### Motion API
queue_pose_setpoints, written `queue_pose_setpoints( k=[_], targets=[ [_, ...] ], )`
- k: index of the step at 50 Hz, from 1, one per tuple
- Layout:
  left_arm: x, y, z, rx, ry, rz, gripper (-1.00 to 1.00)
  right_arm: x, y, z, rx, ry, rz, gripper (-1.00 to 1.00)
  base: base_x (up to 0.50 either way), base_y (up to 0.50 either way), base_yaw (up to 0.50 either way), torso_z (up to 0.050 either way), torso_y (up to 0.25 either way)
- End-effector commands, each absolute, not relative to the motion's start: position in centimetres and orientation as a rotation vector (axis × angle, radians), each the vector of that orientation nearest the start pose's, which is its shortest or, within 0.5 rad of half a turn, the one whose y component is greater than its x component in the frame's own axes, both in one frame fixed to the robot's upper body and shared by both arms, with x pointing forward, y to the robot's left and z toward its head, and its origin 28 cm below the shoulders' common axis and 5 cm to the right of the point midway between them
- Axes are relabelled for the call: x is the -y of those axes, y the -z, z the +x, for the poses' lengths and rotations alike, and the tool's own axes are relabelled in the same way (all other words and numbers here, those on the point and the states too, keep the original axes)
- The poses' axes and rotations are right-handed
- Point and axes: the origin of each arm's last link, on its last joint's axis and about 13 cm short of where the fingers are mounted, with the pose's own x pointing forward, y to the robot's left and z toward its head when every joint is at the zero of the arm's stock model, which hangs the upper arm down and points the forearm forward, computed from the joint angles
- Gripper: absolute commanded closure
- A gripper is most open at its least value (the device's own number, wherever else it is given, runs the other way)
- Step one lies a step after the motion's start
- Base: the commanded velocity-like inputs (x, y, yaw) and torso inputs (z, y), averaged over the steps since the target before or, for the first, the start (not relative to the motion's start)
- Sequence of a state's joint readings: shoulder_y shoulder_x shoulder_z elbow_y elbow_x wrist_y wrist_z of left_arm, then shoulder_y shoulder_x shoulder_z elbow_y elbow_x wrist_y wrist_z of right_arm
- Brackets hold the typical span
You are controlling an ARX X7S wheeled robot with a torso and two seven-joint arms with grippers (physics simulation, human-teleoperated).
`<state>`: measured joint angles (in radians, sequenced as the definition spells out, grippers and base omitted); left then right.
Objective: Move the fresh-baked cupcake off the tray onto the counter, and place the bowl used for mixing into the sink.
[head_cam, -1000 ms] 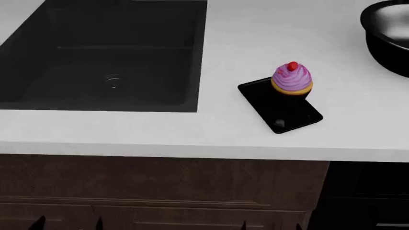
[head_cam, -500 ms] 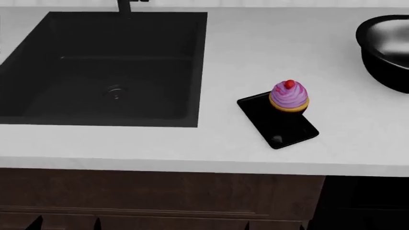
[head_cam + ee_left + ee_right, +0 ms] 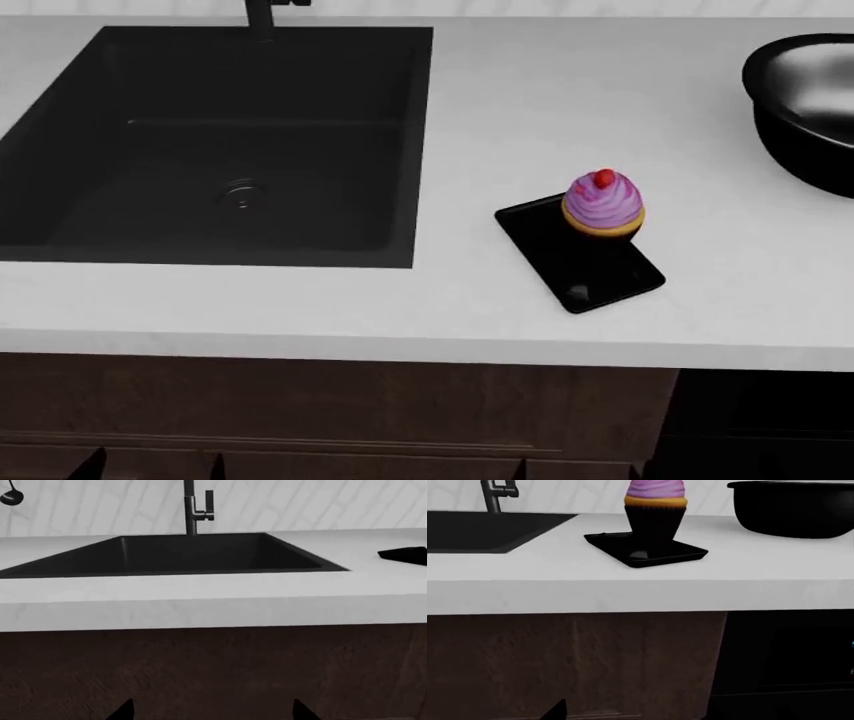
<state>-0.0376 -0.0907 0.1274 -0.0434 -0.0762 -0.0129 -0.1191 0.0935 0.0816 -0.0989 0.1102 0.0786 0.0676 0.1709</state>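
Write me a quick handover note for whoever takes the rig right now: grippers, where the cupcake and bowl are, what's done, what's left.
Both grippers are low in front of the cabinets, holding nothing; only dark finger tips show in the wrist views, so open or shut is unclear.
The cupcake stands upright on the far end of the tray, right of the sink.
The bowl sits on the counter at far right.
Done: nothing.
Left: cupcake onto the counter, bowl into the sink.

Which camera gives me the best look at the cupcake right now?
The head view: the whole cupcake shows from above, sitting at the far end of the tray. The right wrist view shows its wrapper and cake from the side, but the frosting top is cut off. The left wrist view shows only a corner of the tray, no cupcake.
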Motion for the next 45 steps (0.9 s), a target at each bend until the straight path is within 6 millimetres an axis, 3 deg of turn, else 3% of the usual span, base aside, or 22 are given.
queue_pose_setpoints(
  k=[1, 2, 4, 12, 19, 24, 26, 29, 40, 45],
  targets=[
    [-20.5, -0.9, 22.1, -0.032, -0.003, 0.040, -1.00, 10.0, 0.0, 23.4, -0.172, 0.128, 0.020, -1.00, 0.00, 0.00, 0.00, 0.000, 0.000],
    [-20.6, -1.1, 22.2, -0.044, -0.003, 0.042, -1.00, 10.0, -0.1, 23.4, -0.174, 0.124, 0.023, -1.00, 0.00, 0.00, 0.00, 0.000, 0.000],
    [-20.9, -3.4, 22.0, 0.005, -0.030, 0.006, -1.00, 10.0, -1.8, 22.8, -0.096, 0.110, -0.005, -1.00, 0.00, 0.00, 0.00, 0.000, 0.000],
    [-20.4, -18.6, 20.3, 0.213, 0.017, -0.012, -1.00, 10.4, -13.7, 21.1, 0.098, 0.111, -0.078, -1.00, 0.00, 0.00, 0.00, 0.000, 0.000],
    [-20.7, -26.4, 20.0, 0.310, -0.019, 0.046, -1.00, 10.3, -21.5, 20.5, 0.206, 0.129, -0.132, -1.00, 0.00, 0.00, 0.00, 0.000, 0.000],
    [-20.7, -32.0, 20.5, 0.357, -0.113, 0.049, -1.00, 10.5, -24.8, 21.3, 0.234, 0.149, -0.123, -1.00, 0.00, 0.00, 0.00, 0.000, 0.000],
    [-20.0, -32.8, 19.3, 0.381, -0.037, 0.087, -1.00, 10.7, -25.6, 21.5, 0.250, 0.148, -0.122, -1.00, 0.00, 0.00, 0.00, 0.000, 0.000],
    [-19.6, -31.2, 18.8, 0.402, -0.026, 0.066, -1.00, 10.8, -23.7, 22.0, 0.254, 0.148, -0.088, -1.00, 0.00, 0.00, 0.00, 0.000, 0.000],
    [-19.7, -31.1, 18.9, 0.402, -0.026, 0.066, -1.00, 10.8, -23.7, 22.1, 0.254, 0.148, -0.088, -1.00, 0.00, 0.00, 0.00, 0.000, 0.000],
    [-20.4, -31.9, 18.8, 0.414, -0.045, -0.006, -1.00, 11.3, -24.5, 21.2, 0.262, 0.128, -0.046, -1.00, 0.00, -0.10, 0.00, 0.000, 0.000]
  ],
)
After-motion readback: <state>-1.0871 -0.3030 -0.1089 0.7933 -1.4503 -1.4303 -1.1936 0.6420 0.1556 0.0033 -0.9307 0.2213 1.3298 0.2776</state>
